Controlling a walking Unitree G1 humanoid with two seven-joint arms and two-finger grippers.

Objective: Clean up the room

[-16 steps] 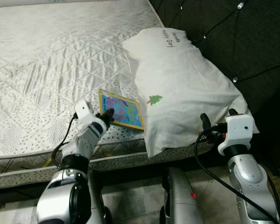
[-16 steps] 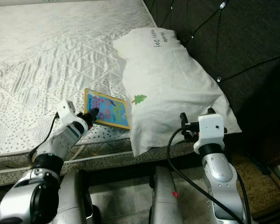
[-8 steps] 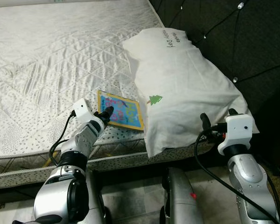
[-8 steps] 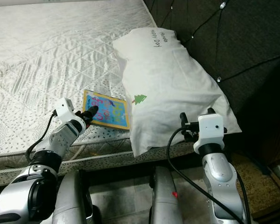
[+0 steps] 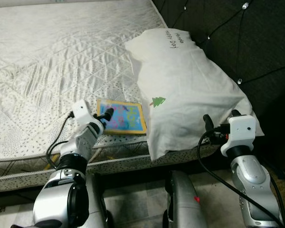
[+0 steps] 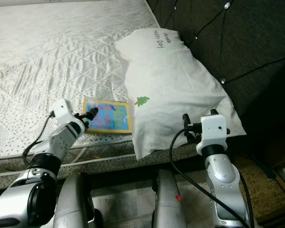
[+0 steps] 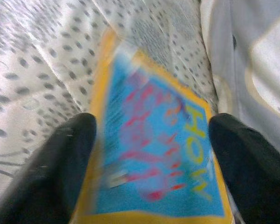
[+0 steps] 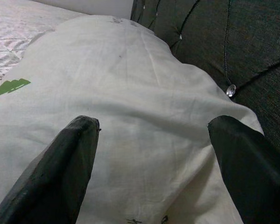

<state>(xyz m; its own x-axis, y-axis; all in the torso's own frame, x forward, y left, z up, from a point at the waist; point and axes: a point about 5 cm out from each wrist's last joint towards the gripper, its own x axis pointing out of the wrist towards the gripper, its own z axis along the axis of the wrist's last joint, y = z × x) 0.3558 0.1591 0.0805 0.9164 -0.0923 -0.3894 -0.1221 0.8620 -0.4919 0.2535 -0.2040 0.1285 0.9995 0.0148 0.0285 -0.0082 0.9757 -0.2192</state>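
**Tidying under way: book set down by the pillow**

The mattress (image 5: 61, 52) holds a pillow (image 5: 190, 90); just beside it lies the book (image 5: 123, 118). The left gripper (image 5: 106, 114) straddles its edge, fingers spread. The right gripper (image 5: 222, 124) hovers unclenched near the pillow.

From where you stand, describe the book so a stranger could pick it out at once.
Start at the white quilted mattress and go to its near edge, just left of the big white pillow. The book lies flat there, with the left gripper at its left edge, jaws open. It is the only brightly coloured thing on the bed: a blue cover with a yellow border.
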